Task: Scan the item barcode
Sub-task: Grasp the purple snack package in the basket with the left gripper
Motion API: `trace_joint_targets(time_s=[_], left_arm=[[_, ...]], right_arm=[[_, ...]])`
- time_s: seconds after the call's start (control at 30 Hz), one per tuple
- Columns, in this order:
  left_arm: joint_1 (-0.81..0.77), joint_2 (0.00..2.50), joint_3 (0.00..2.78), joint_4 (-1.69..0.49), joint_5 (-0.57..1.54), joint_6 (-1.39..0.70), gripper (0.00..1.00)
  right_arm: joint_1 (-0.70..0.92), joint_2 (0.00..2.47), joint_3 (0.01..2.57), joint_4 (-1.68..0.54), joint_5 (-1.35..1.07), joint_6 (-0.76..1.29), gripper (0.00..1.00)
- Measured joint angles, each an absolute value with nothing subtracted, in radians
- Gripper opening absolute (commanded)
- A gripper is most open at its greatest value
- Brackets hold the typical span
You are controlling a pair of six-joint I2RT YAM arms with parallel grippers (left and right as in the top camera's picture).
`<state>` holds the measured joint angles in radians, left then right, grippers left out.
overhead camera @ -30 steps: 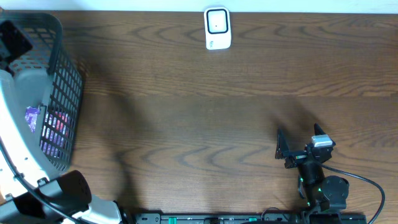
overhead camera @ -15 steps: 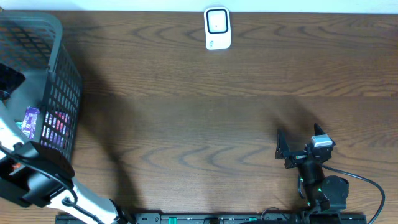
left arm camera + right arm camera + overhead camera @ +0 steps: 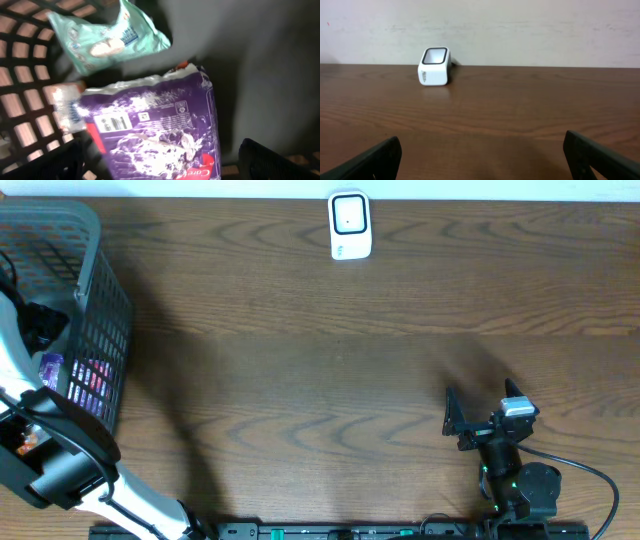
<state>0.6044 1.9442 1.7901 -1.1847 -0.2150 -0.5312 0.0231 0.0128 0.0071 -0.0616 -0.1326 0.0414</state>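
A dark wood-grain counter [image 3: 320,360] runs to a pale wall [image 3: 520,25] on its far side. A small white scanner [image 3: 350,225] stands at the far edge near the middle, its dark window facing up. At the left end sits a grey mesh basket [image 3: 100,320], and the left arm reaches down into it.

From the left wrist view, the left gripper [image 3: 160,167] hangs over the basket's contents with its jaws spread wide, holding nothing; only its two dark fingertips [image 3: 50,165] show in the lower corners. Between them lies a purple packet [image 3: 160,125], crinkled and tilted, with a printed barcode [image 3: 114,123] on a white patch facing up. A mint-green packet [image 3: 107,37] lies just beyond it, against the basket wall.

The right gripper [image 3: 482,408] rests at the near right of the counter, well apart from the basket, pointing toward the scanner. Its jaws are wide apart and empty.
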Motion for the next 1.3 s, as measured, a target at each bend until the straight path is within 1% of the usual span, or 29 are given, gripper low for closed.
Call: trace_joint_targets(time_s=[0.17, 0.2, 0.37, 0.43, 0.5, 0.53, 0.57, 0.6, 0.67, 0.7, 0.73, 0.77, 0.8, 0.83, 0.9, 0.93, 0.97, 1.0, 1.03, 1.07, 1.3], left_arm=[[0.598, 1.944, 1.672, -1.101, -0.213, -0.537, 0.98], [0.598, 1.944, 1.65, -1.087, -0.212, -0.54, 0.95], [0.598, 1.944, 1.567, -1.019, -0.212, -0.55, 0.83], [0.598, 1.944, 1.551, -1.007, -0.215, -0.549, 0.76], [0.598, 1.944, 1.54, -0.993, -0.216, -0.551, 0.74], [0.598, 1.944, 1.534, -0.986, -0.216, -0.551, 0.72], [0.598, 1.944, 1.528, -0.983, -0.216, -0.551, 0.67], [0.598, 1.944, 1.524, -0.98, -0.216, -0.551, 0.64], [0.598, 1.943, 1.516, -0.975, -0.216, -0.551, 0.64], [0.597, 1.943, 1.513, -0.974, -0.216, -0.55, 0.64], [0.597, 1.943, 1.51, -0.971, -0.216, -0.55, 0.73], [0.595, 1.94, 1.502, -0.966, -0.217, -0.55, 0.87], [0.594, 1.938, 1.496, -0.96, -0.219, -0.55, 0.96], [0.593, 1.935, 1.485, -0.948, -0.221, -0.548, 0.99], [0.593, 1.934, 1.46, -0.929, -0.223, -0.55, 0.99], [0.593, 1.934, 1.448, -0.93, -0.227, -0.547, 0.8], [0.593, 1.934, 1.439, -0.934, -0.232, -0.546, 0.53], [0.593, 1.934, 1.437, -0.934, -0.238, -0.548, 0.35], [0.594, 1.934, 1.436, -0.934, -0.241, -0.547, 0.13], [0.594, 1.934, 1.435, -0.936, -0.243, -0.545, 0.08], [0.589, 1.92, 1.464, -1.003, -0.236, -0.492, 0.07]], right_arm=[[0.023, 0.013, 0.007, -0.062, -0.133, 0.041, 0.99], [0.023, 0.013, 0.007, -0.062, -0.133, 0.041, 0.99], [0.023, 0.013, 0.007, -0.062, -0.133, 0.041, 0.99], [0.023, 0.013, 0.007, -0.062, -0.133, 0.041, 0.99], [0.023, 0.013, 0.007, -0.062, -0.133, 0.041, 0.99], [0.023, 0.013, 0.007, -0.062, -0.133, 0.041, 0.99], [0.023, 0.013, 0.007, -0.062, -0.133, 0.041, 0.99], [0.023, 0.013, 0.007, -0.062, -0.133, 0.041, 0.99], [0.023, 0.013, 0.007, -0.062, -0.133, 0.041, 0.99], [0.023, 0.013, 0.007, -0.062, -0.133, 0.041, 0.99], [0.023, 0.013, 0.007, -0.062, -0.133, 0.041, 0.99], [0.023, 0.013, 0.007, -0.062, -0.133, 0.041, 0.99], [0.023, 0.013, 0.007, -0.062, -0.133, 0.041, 0.99], [0.023, 0.013, 0.007, -0.062, -0.133, 0.041, 0.99], [0.023, 0.013, 0.007, -0.062, -0.133, 0.041, 0.99], [0.023, 0.013, 0.007, -0.062, -0.133, 0.041, 0.99], [0.023, 0.013, 0.007, -0.062, -0.133, 0.041, 0.99], [0.023, 0.013, 0.007, -0.062, -0.133, 0.041, 0.99], [0.023, 0.013, 0.007, -0.062, -0.133, 0.041, 0.99], [0.023, 0.013, 0.007, -0.062, -0.133, 0.041, 0.99], [0.023, 0.013, 0.007, -0.062, -0.133, 0.041, 0.99]])
